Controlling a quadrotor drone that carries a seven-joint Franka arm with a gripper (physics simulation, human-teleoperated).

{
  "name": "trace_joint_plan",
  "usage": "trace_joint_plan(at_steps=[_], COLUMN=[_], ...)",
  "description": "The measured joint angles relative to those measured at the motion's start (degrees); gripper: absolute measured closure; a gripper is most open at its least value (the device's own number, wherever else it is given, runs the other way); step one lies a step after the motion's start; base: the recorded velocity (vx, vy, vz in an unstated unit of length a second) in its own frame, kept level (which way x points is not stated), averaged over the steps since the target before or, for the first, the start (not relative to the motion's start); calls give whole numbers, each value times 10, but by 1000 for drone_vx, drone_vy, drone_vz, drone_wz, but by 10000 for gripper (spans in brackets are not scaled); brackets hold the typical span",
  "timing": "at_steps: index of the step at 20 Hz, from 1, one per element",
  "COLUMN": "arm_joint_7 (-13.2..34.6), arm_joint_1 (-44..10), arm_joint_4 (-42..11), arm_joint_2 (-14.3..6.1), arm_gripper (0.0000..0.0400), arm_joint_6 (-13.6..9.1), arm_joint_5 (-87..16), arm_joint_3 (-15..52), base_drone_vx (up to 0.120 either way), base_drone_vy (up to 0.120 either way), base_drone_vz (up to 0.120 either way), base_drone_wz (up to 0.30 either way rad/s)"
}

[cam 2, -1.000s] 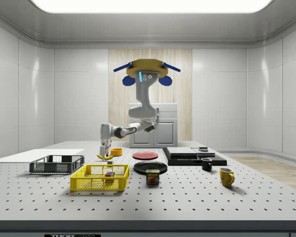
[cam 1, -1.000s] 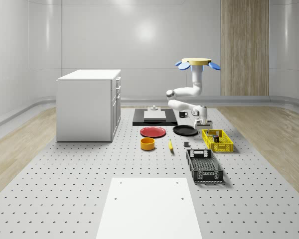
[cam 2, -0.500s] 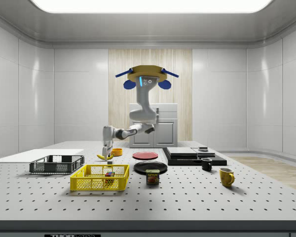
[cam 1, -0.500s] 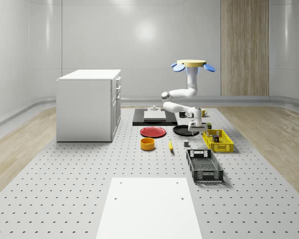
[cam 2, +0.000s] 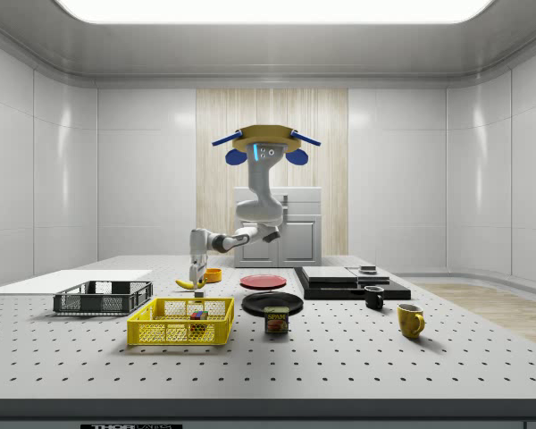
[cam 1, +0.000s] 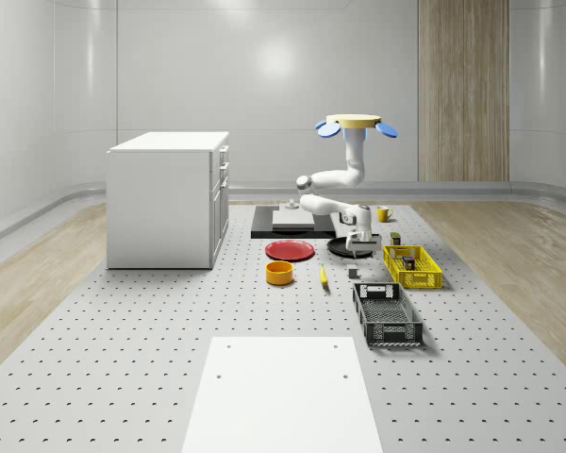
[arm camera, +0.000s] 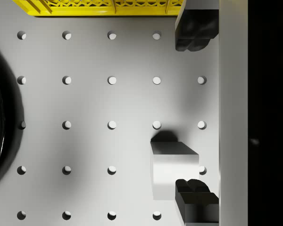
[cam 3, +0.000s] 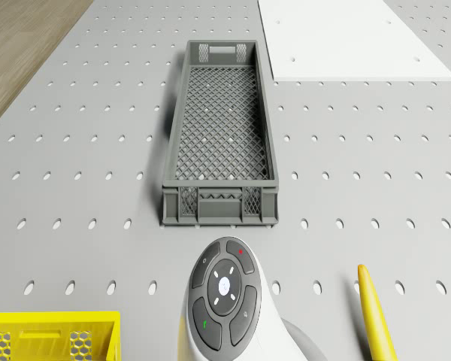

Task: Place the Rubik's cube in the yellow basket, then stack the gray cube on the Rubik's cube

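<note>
Wrist view shows the gripper (arm camera: pixel 196 120) with jaws spread above the gray cube (arm camera: pixel 172 172) on the tabletop (arm camera: pixel 85 103), near the yellow basket (arm camera: pixel 104 6), drone (cam 1: pixel 352 124) hovering overhead.

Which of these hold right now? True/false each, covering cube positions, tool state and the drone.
1. The Rubik's cube lies inside the yellow basket. True.
2. The tool is shut on the gray cube. False: its fingers are spread open and nothing is held.
3. The gray cube is stacked on the Rubik's cube. False: it stands on the perforated table, outside the basket, under the tool.
4. The drone hovers above the table, resting on nothing. True.
5. The banana lies in the yellow basket. False: it lies on the table.
</note>
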Motion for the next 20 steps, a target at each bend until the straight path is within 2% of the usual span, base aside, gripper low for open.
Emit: trace_joint_plan(at_steps=[3, 8, 13, 15, 20], arm_joint_7=[-1, -2, -2, -3, -4], arm_joint_1=[1, 2, 3, 4, 5], arm_joint_4=[0, 0, -1, -1, -1], arm_joint_2=[1, 3, 4, 5, 6], arm_gripper=[0, 0, 0, 0, 0], arm_joint_6=[-1, -3, -4, -5, -6], arm_joint_5=[-1, -2, -2, -3, -4], arm_joint_3=[0, -1, -1, -1, -1], base_drone_vx=[67, 0, 0, 0, 0], base_drone_vy=[-120, -120, 0, -100, 0], base_drone_vz=[0, 0, -104, -20, 0], base_drone_wz=[0, 0, 0, 0, 0])
